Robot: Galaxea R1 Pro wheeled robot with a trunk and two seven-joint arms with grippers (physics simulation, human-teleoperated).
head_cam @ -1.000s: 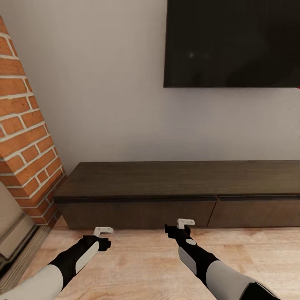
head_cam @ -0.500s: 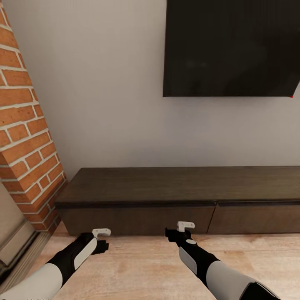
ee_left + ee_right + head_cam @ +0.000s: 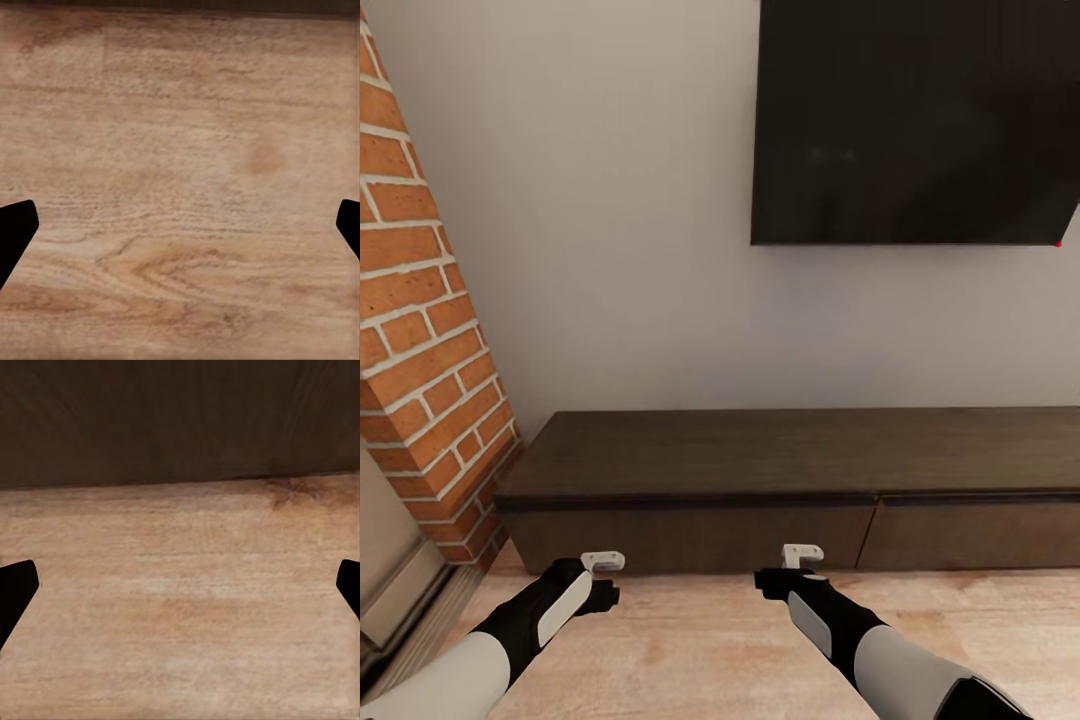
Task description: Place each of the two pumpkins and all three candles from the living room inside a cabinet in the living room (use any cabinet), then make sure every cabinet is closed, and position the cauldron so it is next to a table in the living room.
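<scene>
A large black screen [image 3: 915,120] is seen mounted flat on the pale grey wall [image 3: 620,250] in the upper right of the frame, with a small red dot at its lower right corner. A red brick column [image 3: 420,330] is shown along the left edge. Light wood-grain floor [image 3: 700,650] is spread across the bottom of the frame.

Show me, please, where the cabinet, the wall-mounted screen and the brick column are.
cabinet [image 3: 790,455]: head view, on its flat top.
wall-mounted screen [image 3: 915,120]: head view, on its dark face.
brick column [image 3: 420,330]: head view, on its brick face.
</scene>
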